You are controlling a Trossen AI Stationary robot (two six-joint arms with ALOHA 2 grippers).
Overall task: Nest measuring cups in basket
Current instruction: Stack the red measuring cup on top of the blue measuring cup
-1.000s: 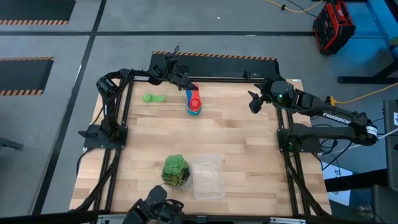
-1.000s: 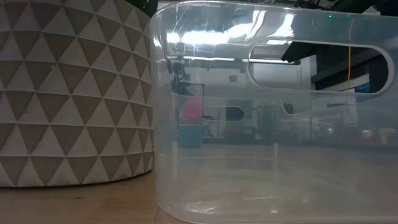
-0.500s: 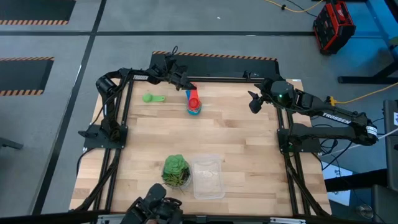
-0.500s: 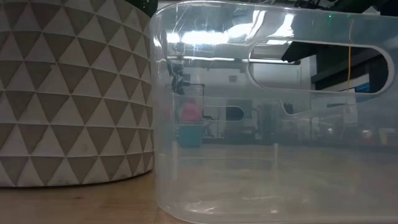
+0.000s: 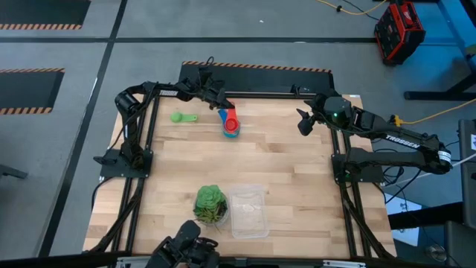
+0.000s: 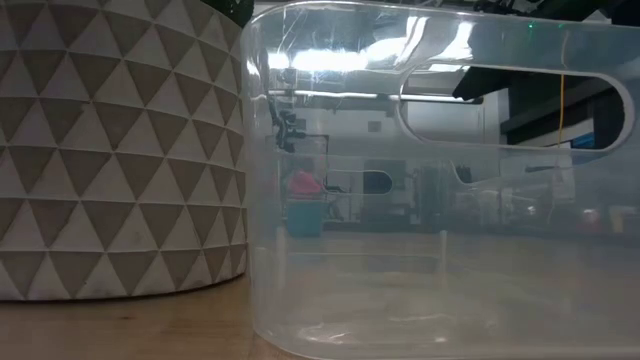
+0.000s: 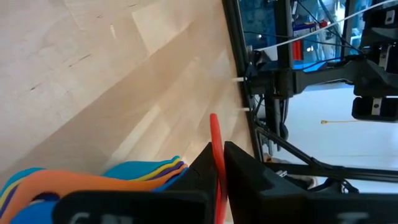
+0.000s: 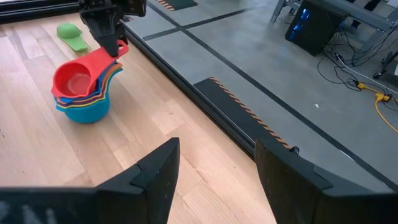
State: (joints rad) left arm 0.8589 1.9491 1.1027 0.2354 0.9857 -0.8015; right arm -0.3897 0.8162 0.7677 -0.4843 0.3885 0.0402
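A stack of nested measuring cups (image 5: 233, 128) stands near the table's far edge, with a light blue cup at the bottom (image 8: 84, 109) and the red cup (image 8: 74, 79) on top. My left gripper (image 5: 221, 106) is just behind the stack, shut on the red cup. The green cup (image 5: 182, 117) lies alone to the left. The clear basket (image 5: 248, 212) sits near the near edge, beside the leafy ball (image 5: 211, 205). My right gripper (image 5: 303, 123) hangs open to the right of the stack. My left gripper pinches the red cup's handle (image 8: 117, 50) between its two fingers near the handle's free end (image 7: 214, 134). The fingers (image 8: 107, 28) come from the side, nearly level. The red bowl sits in the top of the stack, slightly tilted.
In the low view the basket's clear wall (image 6: 440, 180) fills the foreground, with the leafy ball's triangle-patterned pot (image 6: 120, 150) to its left. Bare wooden table (image 5: 282, 164) lies between the stack and the basket. Black frame rails (image 5: 149, 149) border the table.
My left gripper has lowered a little, still shut on the red handle. The red cup has sunk down into the top of the stack. The other cups have stayed in place.
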